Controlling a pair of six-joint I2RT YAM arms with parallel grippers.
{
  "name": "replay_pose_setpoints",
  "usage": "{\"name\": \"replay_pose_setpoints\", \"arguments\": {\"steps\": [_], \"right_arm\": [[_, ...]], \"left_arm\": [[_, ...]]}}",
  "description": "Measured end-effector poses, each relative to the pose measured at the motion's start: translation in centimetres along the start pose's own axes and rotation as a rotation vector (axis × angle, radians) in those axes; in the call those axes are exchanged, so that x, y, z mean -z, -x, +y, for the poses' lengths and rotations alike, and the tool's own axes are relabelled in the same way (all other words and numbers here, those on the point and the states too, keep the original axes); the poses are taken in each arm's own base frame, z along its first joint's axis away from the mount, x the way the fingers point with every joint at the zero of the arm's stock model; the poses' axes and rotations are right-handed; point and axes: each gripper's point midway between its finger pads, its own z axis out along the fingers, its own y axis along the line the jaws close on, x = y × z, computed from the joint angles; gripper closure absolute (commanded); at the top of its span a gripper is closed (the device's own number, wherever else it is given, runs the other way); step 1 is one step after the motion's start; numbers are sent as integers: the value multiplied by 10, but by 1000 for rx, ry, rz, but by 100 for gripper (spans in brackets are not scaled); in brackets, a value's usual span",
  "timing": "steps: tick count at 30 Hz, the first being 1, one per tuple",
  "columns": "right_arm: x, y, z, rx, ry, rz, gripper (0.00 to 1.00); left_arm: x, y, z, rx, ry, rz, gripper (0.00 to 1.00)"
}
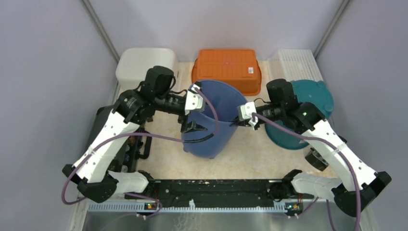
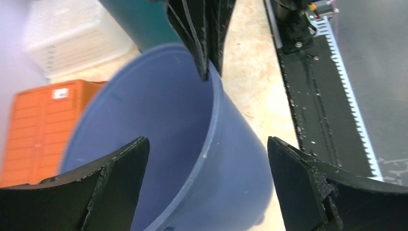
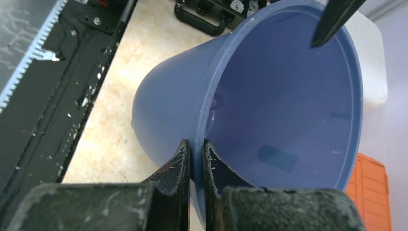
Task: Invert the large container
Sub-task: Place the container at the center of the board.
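Two tools meet at the rim of the large container (image 1: 222,102), a blue bucket that stands in the middle of the surface (image 1: 262,156), between the two arms. The bucket is tilted, with its base low on the surface toward the near side and its open mouth turned up and away toward the far side.

On the right side of the rim, the right tool (image 1: 238,123) is pressed together on the bucket's wall. In the right wrist view its two fingers (image 3: 179,163) pinch the rim from either side, one inside the mouth and one outside.

On the left side, the left tool (image 1: 197,132) is spread wide. In the left wrist view one finger (image 2: 122,168) sits in front of the bucket's interior and the other lies outside the wall, so the tool straddles the rim without gripping it. Whether either finger touches the plastic cannot be told.

Behind the bucket lies an orange crate (image 1: 226,70), just beyond the rim. A white basket (image 1: 142,60) sits in the far left corner, a white ribbed tray (image 1: 296,62) in the far right, and a teal round tub (image 1: 320,94) lies partly hidden behind the right arm.
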Motion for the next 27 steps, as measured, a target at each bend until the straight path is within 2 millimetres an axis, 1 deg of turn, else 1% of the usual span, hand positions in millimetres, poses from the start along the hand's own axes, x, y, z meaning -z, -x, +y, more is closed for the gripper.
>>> {"name": "replay_pose_setpoints", "arguments": {"steps": [3, 6, 7, 10, 12, 14, 16, 18, 21, 24, 27], "right_arm": [[-6, 4, -2, -86, -9, -58, 100], [-14, 5, -6, -213, -11, -138, 100], [-16, 4, -10, -264, -17, -165, 100], [-21, 2, -21, -388, -30, -224, 100], [-23, 3, -29, -463, -42, -261, 100], [-25, 4, -34, -524, -53, -287, 100], [-27, 4, -38, -591, -70, -314, 100], [-28, 3, -41, -640, -85, -335, 100], [-30, 0, -44, -711, -109, -361, 100], [-32, -5, -46, -767, -128, -378, 100], [-35, -10, -47, -818, -144, -395, 100]], "left_arm": [[17, 21, 7, -47, 78, -12, 1], [38, 41, 16, -83, 187, -24, 1], [46, 50, 21, -94, 239, -29, 1], [66, 66, 40, -105, 383, -42, 1], [77, 71, 55, -94, 484, -43, 1], [86, 71, 73, -63, 588, -36, 1], [93, 67, 92, -22, 689, -27, 1], [97, 57, 110, 25, 776, -9, 1], [100, 42, 130, 94, 864, 18, 1], [102, 32, 141, 153, 915, 25, 1], [103, 31, 145, 194, 938, 6, 1]]}}
